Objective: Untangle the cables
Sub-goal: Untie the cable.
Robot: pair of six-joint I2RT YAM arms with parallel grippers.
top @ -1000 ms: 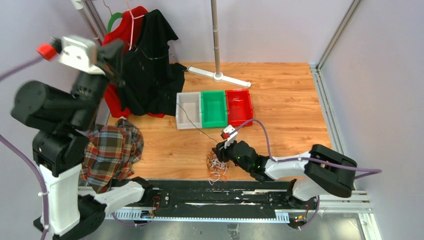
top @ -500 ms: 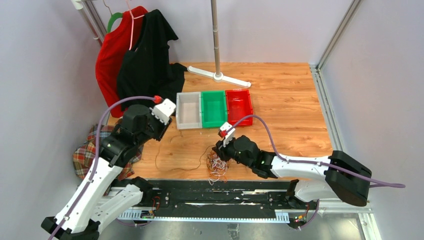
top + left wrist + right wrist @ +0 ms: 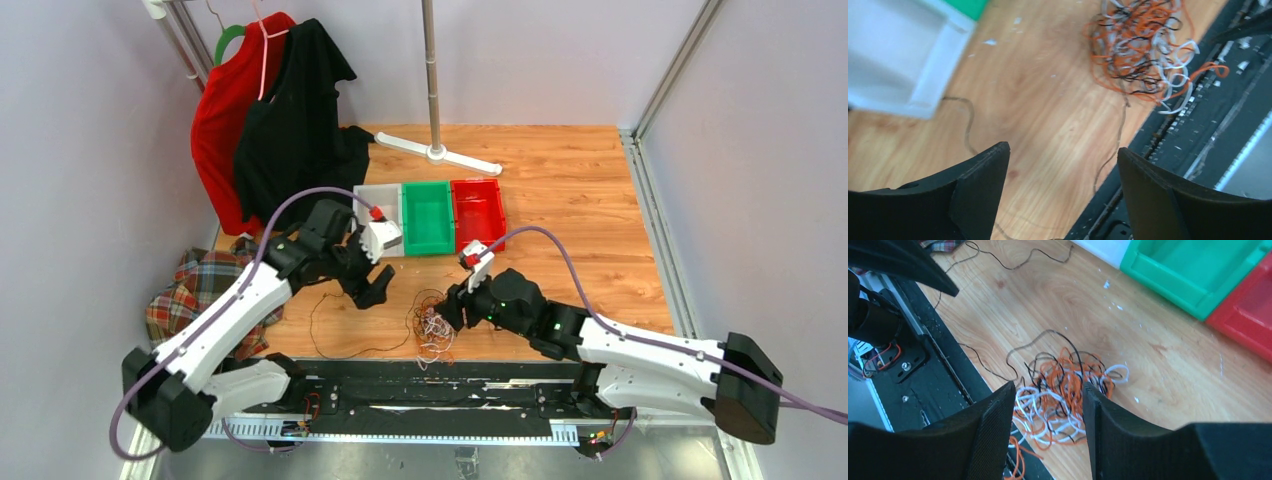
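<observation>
White bin (image 3: 374, 198), green bin (image 3: 428, 216) and red bin (image 3: 478, 212) sit in a row on the worktop (image 3: 580, 200); cables (image 3: 432, 326) tangled at near edge, right pincer (image 3: 451, 311) apart just above them, left pincer (image 3: 371, 291) apart nearby, holding nothing.

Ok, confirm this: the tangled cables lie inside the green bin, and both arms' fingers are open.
Wrong on one point. The tangled cables lie on the wooden table near its front edge, not inside the green bin; the top external view shows it. Both the left fingers and the right fingers are open.
</observation>
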